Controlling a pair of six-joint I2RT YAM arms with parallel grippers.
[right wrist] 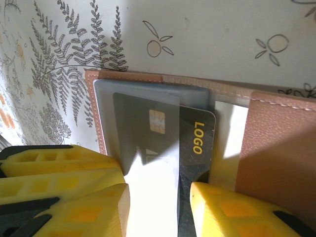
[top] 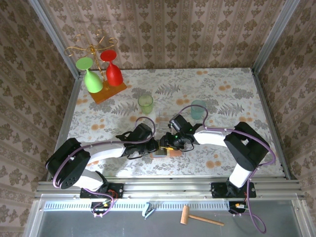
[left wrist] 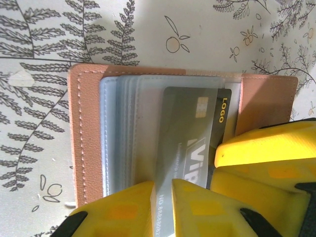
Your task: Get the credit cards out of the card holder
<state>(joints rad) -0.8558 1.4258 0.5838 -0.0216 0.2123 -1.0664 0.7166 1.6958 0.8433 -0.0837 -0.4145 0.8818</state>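
The card holder (left wrist: 85, 138) lies open and flat on the surface (left wrist: 207, 29), with a dark grey credit card (left wrist: 190, 131) partly out of its clear sleeves. The right claw (right wrist: 160, 200) stands partly open astride the card's exposed end, holding nothing. The left claw (left wrist: 163, 195) is narrow over the sleeved part of the card; whether it pinches a sleeve cannot be told. A clean pull likely means closing squarely on the bare card alone, then drawing it straight along the pocket while the holder is pinned.
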